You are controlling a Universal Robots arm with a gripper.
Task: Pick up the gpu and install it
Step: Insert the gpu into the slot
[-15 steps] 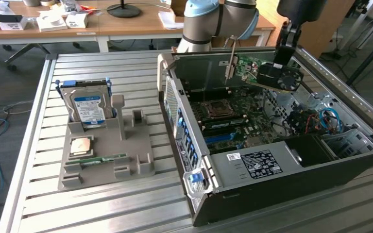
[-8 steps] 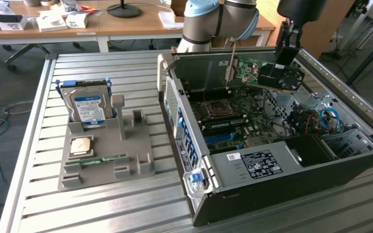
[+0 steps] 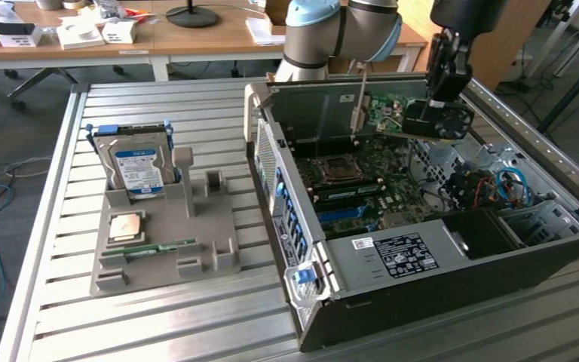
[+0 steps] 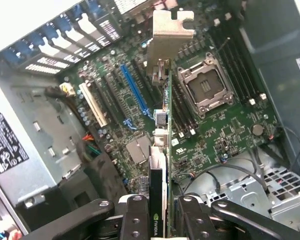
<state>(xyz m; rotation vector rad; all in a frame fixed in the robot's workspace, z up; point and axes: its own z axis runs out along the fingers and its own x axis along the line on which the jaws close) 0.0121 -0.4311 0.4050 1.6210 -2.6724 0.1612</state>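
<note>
The gpu [image 3: 385, 115], a green card with a long silver end bracket [image 3: 356, 113], hangs in the air over the open computer case [image 3: 269, 162], above the motherboard [image 3: 370, 192]. My gripper [image 3: 428, 113] is shut on the card's edge. In the wrist view the gpu [image 4: 162, 125] shows edge-on, clamped between my black fingers [image 4: 136, 215]. Its bracket [image 4: 170, 30] points away from me. Beneath it lie the motherboard [image 4: 225, 130], a blue expansion slot [image 4: 135, 92] just beside the card's edge, and a white slot [image 4: 92, 105]. The card does not touch the board.
An empty CPU socket [image 4: 205, 85] sits beside the slots. In the exterior view the power supply [image 3: 400, 256] lies along the case's near side, and blue cables are at the case's right end. On the exterior view's left, a grey holder [image 3: 214, 249] carries a hard drive [image 3: 139, 170], a CPU chip [image 3: 129, 226] and a memory stick [image 3: 148, 249].
</note>
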